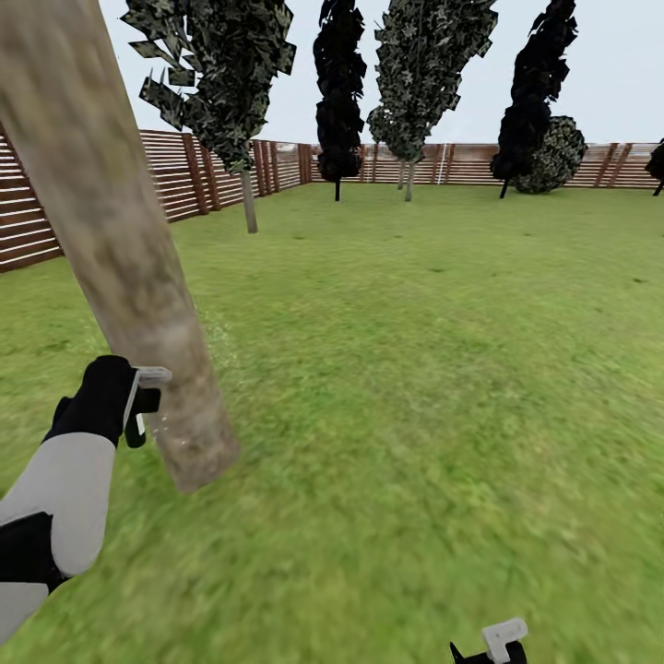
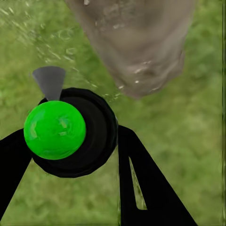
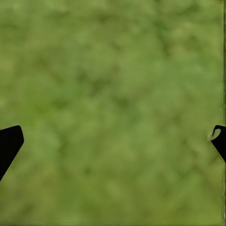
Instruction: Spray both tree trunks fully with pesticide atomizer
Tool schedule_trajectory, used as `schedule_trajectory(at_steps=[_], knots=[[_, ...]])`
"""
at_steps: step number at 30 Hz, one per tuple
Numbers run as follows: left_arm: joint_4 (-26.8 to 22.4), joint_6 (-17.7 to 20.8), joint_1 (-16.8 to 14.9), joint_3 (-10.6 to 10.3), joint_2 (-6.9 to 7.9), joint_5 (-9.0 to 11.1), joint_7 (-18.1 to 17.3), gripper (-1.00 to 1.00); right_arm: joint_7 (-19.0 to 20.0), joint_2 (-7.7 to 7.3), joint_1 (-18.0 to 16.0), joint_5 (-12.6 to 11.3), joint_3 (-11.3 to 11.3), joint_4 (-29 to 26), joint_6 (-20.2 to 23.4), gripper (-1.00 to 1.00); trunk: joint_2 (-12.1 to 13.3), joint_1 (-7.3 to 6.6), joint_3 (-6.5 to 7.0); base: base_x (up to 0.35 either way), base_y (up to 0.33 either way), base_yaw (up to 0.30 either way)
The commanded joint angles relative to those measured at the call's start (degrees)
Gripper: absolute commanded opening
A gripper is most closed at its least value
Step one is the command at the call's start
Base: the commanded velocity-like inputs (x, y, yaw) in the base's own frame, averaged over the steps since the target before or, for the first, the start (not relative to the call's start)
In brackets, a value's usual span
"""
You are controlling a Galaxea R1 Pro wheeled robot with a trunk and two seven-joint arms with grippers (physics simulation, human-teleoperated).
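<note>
Nearest the head camera, the right gripper (image 1: 493,644) peeks in at the bottom edge, and its wrist view shows its two black fingertips (image 3: 9,143) spread wide with nothing but grass between them: it is open and idle, apparently kept low and out of the way. Up on the robot's left, the left gripper (image 1: 148,403) sits right beside the base of the tree trunk (image 1: 111,240), almost touching the mottled bark. Its wrist view shows what it carries: the pesticide atomizer (image 2: 70,132), a round black body with a bright green ball on it and a small grey nozzle cone (image 2: 49,81), clamped between the dark fingers (image 2: 146,183). That nozzle faces the trunk's lower end (image 2: 136,47), and pale droplets hang in the air and speckle the bark, so spraying seems to be under way at close range, likely so the mist lands on the trunk and not the lawn (image 1: 415,369). Coverage looks partial. Farther back stand a slatted wooden fence (image 1: 184,175) and dark narrow trees (image 1: 339,92).
</note>
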Motion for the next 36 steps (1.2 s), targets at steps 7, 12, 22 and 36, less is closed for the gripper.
schedule_trajectory(at_steps=[7, 12, 22, 36], knots=[[0.0, 0.0, -0.2, 0.0, 0.01, -0.2, 0.0, -1.00, 0.1, 0.00, 0.0, 0.0, 0.0, 0.0, 0.0, 1.00, 0.0, 0.00, 0.00, 0.151, -0.235, 0.000], [0.0, 0.0, -0.1, 0.0, 0.03, -0.2, 0.0, -1.00, 0.1, 0.00, 0.0, 0.0, 0.0, 0.0, 0.0, 1.00, 0.0, 0.00, 0.00, 0.152, -0.236, 0.000], [0.0, 0.0, 0.0, 0.0, 0.06, -0.3, 0.0, -1.00, 0.0, 0.00, 0.0, 0.0, 0.0, 0.0, 0.0, 1.00, 0.0, 0.00, 0.00, 0.149, -0.241, 0.209], [0.1, -0.2, 3.6, 0.6, -0.25, -0.3, 0.0, -1.00, 0.0, 0.00, 0.0, 0.0, -0.3, -0.1, 0.0, 1.00, 0.0, 0.00, 0.00, 0.166, -0.239, 0.064]])
